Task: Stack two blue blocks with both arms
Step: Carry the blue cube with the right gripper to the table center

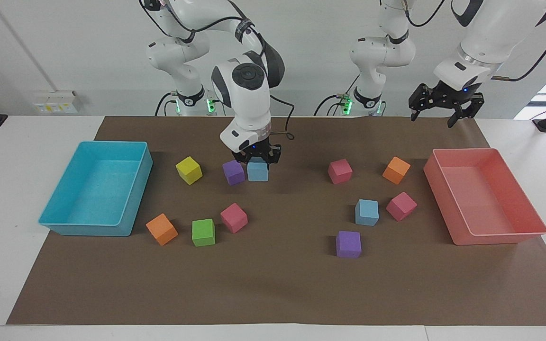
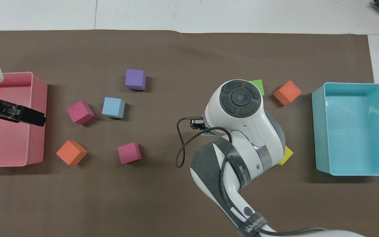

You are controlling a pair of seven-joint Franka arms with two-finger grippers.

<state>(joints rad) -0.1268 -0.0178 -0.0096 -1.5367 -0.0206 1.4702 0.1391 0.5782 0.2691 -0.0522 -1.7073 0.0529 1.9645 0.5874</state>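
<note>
Where the right gripper is: we see the right gripper [image 1: 257, 158] in the upper middle of the facing frame, well above the brown mat [image 1: 273, 284].
Right gripper's jaws: pinched on the two sides of the held blue block [image 1: 258, 172].
Held blue block: it sits between the fingertips in the upper middle of the frame, just beside a purple cube [image 1: 233, 172]. Its underside is clear of the mat.
Other blue block: we find the other blue block [image 1: 367, 212] flat on the mat, lower in the frame and toward the left arm's end, well apart from the held one. A magenta cube [image 1: 401, 206] lies just beside it, and a second purple cube [image 1: 348, 244] lies near it, farther from the robots.
Left gripper: the left gripper [image 1: 443, 111] waits at the top of the frame, raised near the pink bin [image 1: 462, 150].
Left gripper's jaws: spread wide, with nothing between them.
Overhead frame: the right arm covers its own gripper and nearly all of the held block.
</note>
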